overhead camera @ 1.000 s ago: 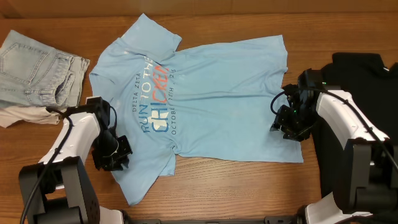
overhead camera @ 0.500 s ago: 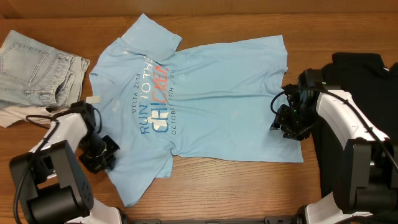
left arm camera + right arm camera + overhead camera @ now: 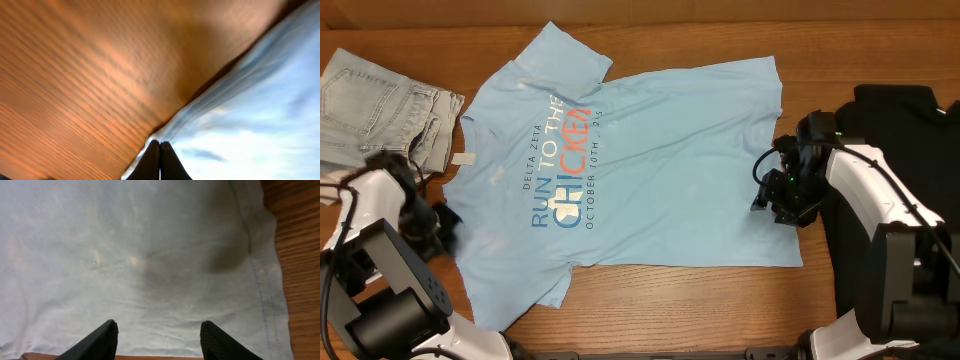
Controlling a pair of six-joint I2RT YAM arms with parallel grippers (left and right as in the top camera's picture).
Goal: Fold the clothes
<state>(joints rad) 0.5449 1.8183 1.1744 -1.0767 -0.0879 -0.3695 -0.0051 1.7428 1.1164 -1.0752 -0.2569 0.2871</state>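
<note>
The sky-blue T-shirt (image 3: 650, 160) printed "RUN TO THE CHICKEN" lies spread on the wooden table (image 3: 650, 300). My left gripper (image 3: 442, 225) is shut on the T-shirt's left edge near the sleeve. In the left wrist view the jaws (image 3: 160, 146) are pressed together on the blue hem (image 3: 250, 115). My right gripper (image 3: 765, 195) is open over the shirt's right hem. The right wrist view shows its fingers (image 3: 159, 330) apart above the blue cloth (image 3: 150, 255). A black T-shirt (image 3: 900, 130) lies at the far right under the right arm.
A pale denim piece (image 3: 380, 110) lies at the back left with an off-white piece (image 3: 332, 188) partly under it, close to my left arm. Bare wood (image 3: 75, 75) shows beside the shirt's left edge.
My left gripper has moved left with the shirt's edge in it, dragging the left side and the print leftward and flattening the lower sleeve. The right arm has not moved.
</note>
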